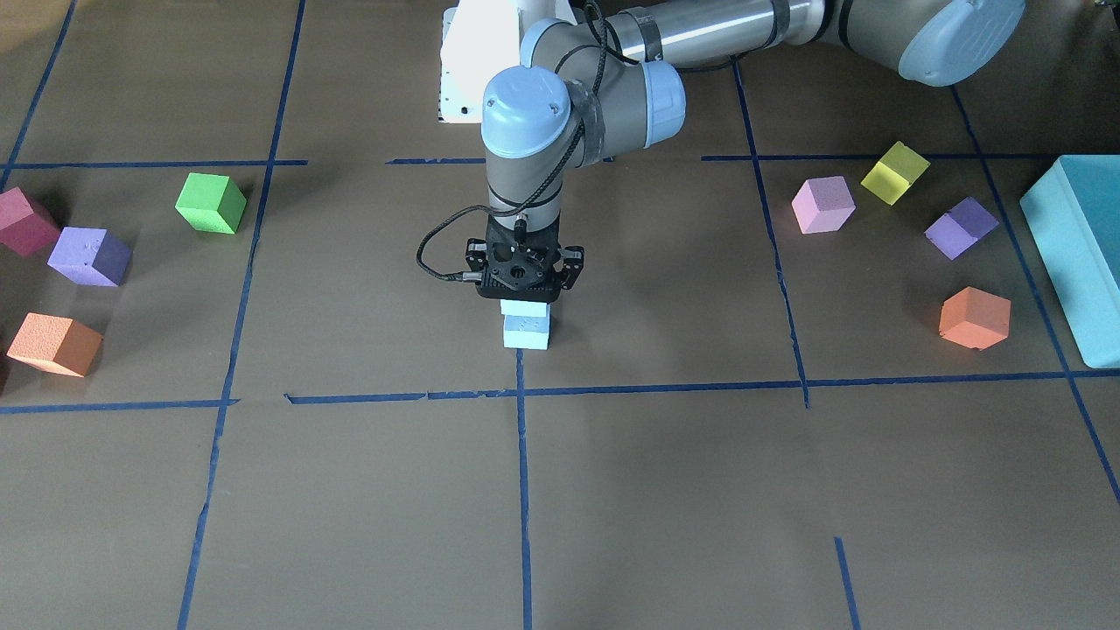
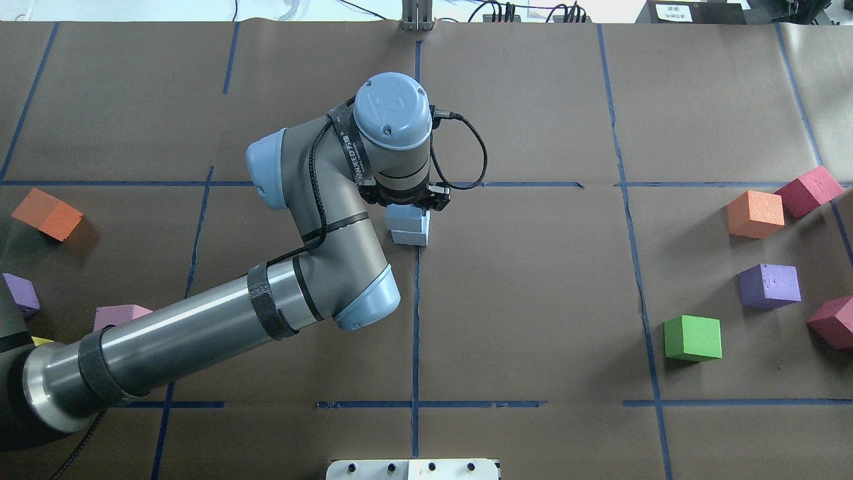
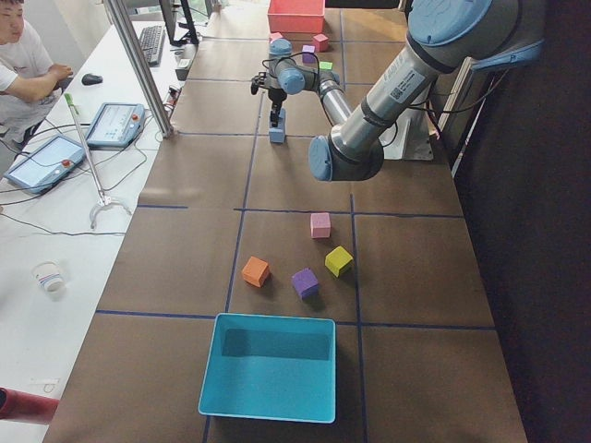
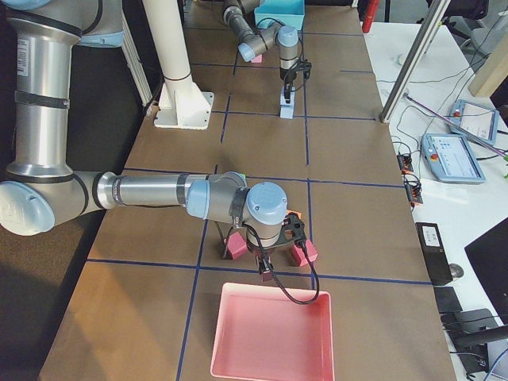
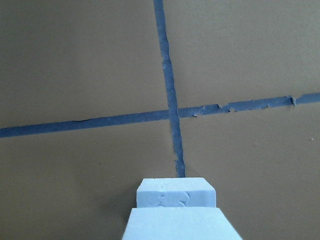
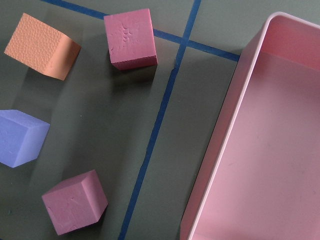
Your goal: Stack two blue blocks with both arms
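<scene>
Two light-blue blocks are one above the other at the table's centre, at a crossing of blue tape lines. The upper blue block (image 1: 525, 309) (image 2: 406, 216) (image 5: 180, 225) is held just above the lower blue block (image 1: 526, 333) (image 2: 410, 237) (image 5: 176, 193). My left gripper (image 1: 524, 296) (image 2: 408, 205) points straight down onto the upper block and looks shut on it; its fingers are on the block's sides. My right gripper (image 4: 268, 260) hangs far off by the pink tray (image 4: 270, 337) over magenta cubes; I cannot tell if it is open or shut.
Loose cubes lie on both sides: green (image 1: 211, 203), purple (image 1: 89, 256), orange (image 1: 55, 344), pink (image 1: 822, 205), yellow (image 1: 894, 172), purple (image 1: 961, 227), orange (image 1: 974, 318). A large teal box (image 1: 1081, 254) stands at one end. A person (image 3: 23, 65) sits beside the table.
</scene>
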`<control>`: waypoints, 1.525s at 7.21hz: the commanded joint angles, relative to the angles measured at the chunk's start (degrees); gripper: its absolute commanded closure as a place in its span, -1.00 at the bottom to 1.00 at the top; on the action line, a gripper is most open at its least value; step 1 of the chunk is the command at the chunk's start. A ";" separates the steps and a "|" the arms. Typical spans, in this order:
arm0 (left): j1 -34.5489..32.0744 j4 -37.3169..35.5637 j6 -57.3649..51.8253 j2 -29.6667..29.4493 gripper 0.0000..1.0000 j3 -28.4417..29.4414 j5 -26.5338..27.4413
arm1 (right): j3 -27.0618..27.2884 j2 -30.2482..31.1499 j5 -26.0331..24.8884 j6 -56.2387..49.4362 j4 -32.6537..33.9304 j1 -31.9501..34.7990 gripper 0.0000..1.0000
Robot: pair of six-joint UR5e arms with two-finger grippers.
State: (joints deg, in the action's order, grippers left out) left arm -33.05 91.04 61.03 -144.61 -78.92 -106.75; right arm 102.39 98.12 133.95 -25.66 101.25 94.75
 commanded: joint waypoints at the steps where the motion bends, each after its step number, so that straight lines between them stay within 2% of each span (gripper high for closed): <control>1: -0.43 0.19 0.58 -0.06 0.50 0.61 -0.29 | 0.00 0.05 -0.01 0.00 0.00 0.00 -1.00; 2: -0.35 0.89 0.58 -0.06 0.14 0.61 -0.38 | 0.00 0.06 -0.01 -0.09 0.00 0.00 -1.00; 3: -0.17 1.15 0.58 -0.23 0.14 0.78 -0.47 | 0.00 0.06 -0.01 -0.09 0.00 0.00 -1.00; 4: -0.08 1.16 0.58 -0.32 0.05 0.78 -0.47 | 0.00 0.06 -0.01 0.00 0.00 0.00 -1.00; 5: 0.09 1.16 0.49 -0.24 -0.66 0.78 -0.47 | 0.00 0.06 -0.10 0.00 0.00 0.00 -1.00; 6: 0.01 1.24 0.32 -0.24 -1.00 0.70 -0.47 | 0.00 -0.03 -0.10 0.00 0.00 0.00 -1.00; 8: -0.26 0.98 0.32 -0.32 -1.00 0.17 -1.17 | 0.00 -0.03 -0.10 0.00 0.00 0.00 -1.00; 9: -3.22 0.11 0.14 -0.24 -1.00 -1.40 -8.66 | 0.00 -0.03 -0.10 0.00 0.00 0.00 -1.00; 10: -6.81 -2.77 -0.38 1.94 -1.00 -6.72 -12.91 | 0.00 0.05 -0.01 0.00 0.00 0.00 -1.00; 11: -8.50 -5.06 -5.87 6.57 -1.00 -13.13 -13.13 | 0.00 0.06 -0.01 0.00 0.00 0.00 -1.00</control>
State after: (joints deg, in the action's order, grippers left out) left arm -38.79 88.73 59.49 -142.24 -85.32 -117.48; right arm 102.39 98.14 133.91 -25.66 101.25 94.75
